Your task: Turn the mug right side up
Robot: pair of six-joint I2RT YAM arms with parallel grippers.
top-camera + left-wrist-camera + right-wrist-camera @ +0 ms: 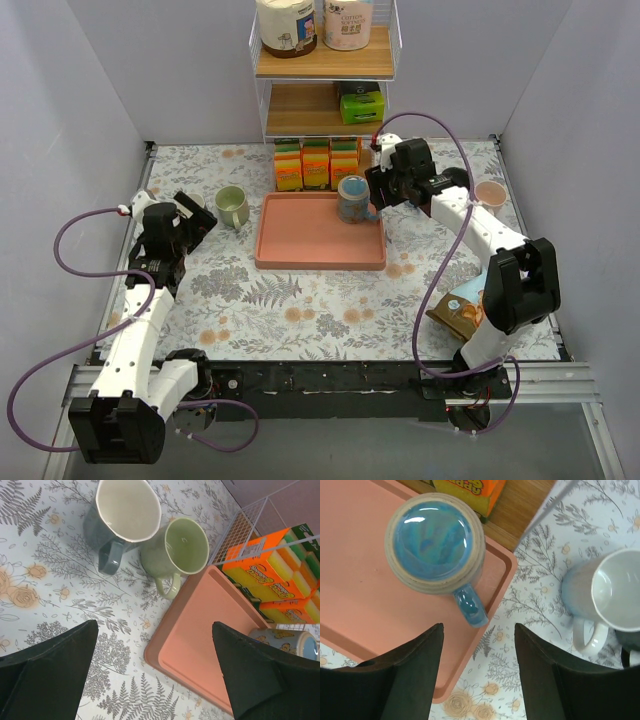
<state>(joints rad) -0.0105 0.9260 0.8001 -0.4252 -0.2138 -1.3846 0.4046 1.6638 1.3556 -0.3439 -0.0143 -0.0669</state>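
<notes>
Right wrist view: blue mug on the far right corner of the pink tray, jaws parted just short of its handle.
The right jaws stand apart and hold nothing. They line up with the handle, which points toward the tray's right edge, probably the handiest grip for turning the mug. The left jaws gape wide and empty over the tablecloth left of the tray, seemingly idle. Here the mug's top reads as a glossy blue disc inside a pale ring; I cannot tell whether it is mouth or base. The left wrist view shows a green mug and a grey mug upright just left of the tray. Only the top external view shows an arm on each side of the tray.
</notes>
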